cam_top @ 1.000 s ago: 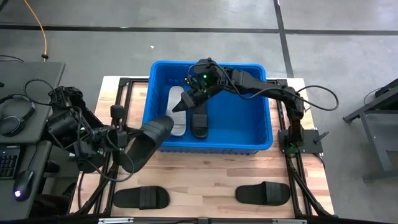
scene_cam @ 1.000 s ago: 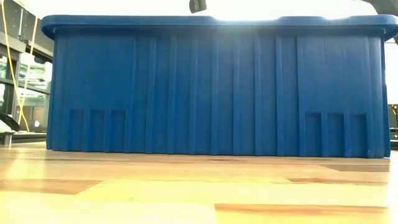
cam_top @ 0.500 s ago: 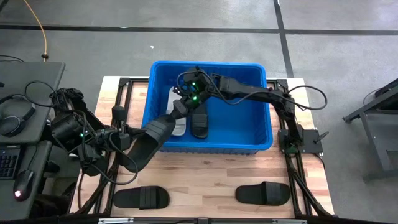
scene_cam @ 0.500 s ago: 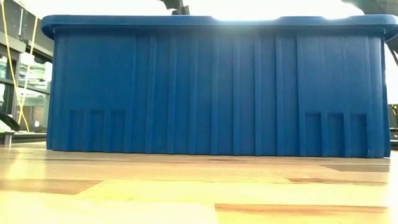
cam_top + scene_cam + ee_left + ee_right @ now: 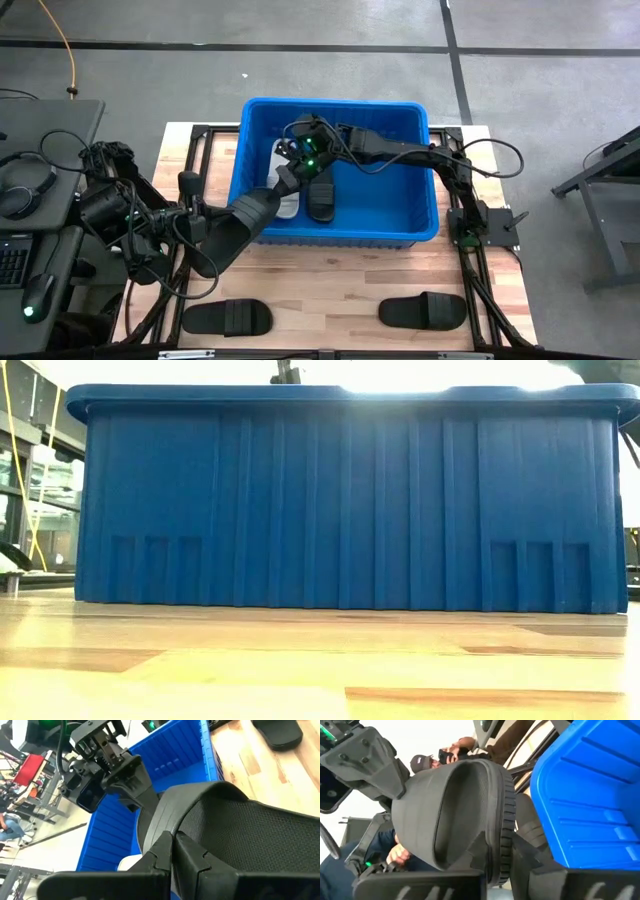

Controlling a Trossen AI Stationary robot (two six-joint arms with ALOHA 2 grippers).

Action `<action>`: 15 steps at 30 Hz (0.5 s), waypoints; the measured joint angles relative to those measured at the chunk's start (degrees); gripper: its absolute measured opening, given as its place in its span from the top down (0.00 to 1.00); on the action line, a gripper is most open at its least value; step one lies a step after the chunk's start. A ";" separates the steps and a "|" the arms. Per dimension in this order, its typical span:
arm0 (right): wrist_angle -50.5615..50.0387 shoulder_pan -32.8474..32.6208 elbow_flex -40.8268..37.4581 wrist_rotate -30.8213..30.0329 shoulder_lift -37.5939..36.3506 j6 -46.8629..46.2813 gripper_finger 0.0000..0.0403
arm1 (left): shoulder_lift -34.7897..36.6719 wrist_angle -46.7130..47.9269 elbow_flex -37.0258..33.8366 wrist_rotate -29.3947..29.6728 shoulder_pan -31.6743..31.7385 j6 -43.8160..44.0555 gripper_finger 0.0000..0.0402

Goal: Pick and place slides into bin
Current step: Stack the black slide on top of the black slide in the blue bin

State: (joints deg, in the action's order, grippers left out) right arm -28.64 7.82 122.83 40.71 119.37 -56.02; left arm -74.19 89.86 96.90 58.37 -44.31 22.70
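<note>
A black slide (image 5: 240, 218) hangs in the air between both grippers, its far end over the near left rim of the blue bin (image 5: 425, 236). My left gripper (image 5: 200, 228) is shut on the slide's strap, at its side edge. My right gripper (image 5: 284, 180), reaching across the bin, is shut on the far end. Inside the bin a light grey slide (image 5: 283, 158) and a black slide (image 5: 320, 197) lie flat on the floor. Two more black slides (image 5: 226, 317) (image 5: 422, 311) lie flat on the table near its front edge. My left gripper pinches the slide's strap between its two fingers, which come in from the slide's side. The slide is lifted clear. My right gripper pinches the slide's far end (image 5: 146, 790) between its two fingers (image 5: 124, 766), coming slantwise from above over the bin. The ribbed sole edge (image 5: 506, 815) sits between them.
The bin's tall front wall (image 5: 350, 510) fills the low view and hides its inside. Black frame rails run along the table's left (image 5: 190, 180) and right (image 5: 470, 250) sides. People (image 5: 455, 745) show in the room beyond. A desk with headphones (image 5: 30, 180) stands left of the table.
My right gripper has gone from over the left part of the bin toward its near left corner and taken hold of the far end of the slide. My left gripper has stayed in place and keeps its hold.
</note>
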 joint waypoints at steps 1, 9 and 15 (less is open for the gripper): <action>-0.01 -0.29 0.00 -0.62 0.00 0.32 0.96 | 0.00 0.00 0.02 -0.01 0.00 0.02 1.00; -5.22 -1.82 0.05 -8.98 -1.90 4.22 0.99 | 0.85 0.17 0.00 -0.70 0.07 3.33 1.00; -10.87 -1.54 0.15 -16.11 -5.77 8.43 0.99 | 3.23 0.19 -0.01 -0.48 0.09 5.56 0.89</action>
State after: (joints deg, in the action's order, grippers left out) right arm -39.52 6.28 122.98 24.59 113.60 -47.59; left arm -70.97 90.05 96.89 57.89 -44.23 28.26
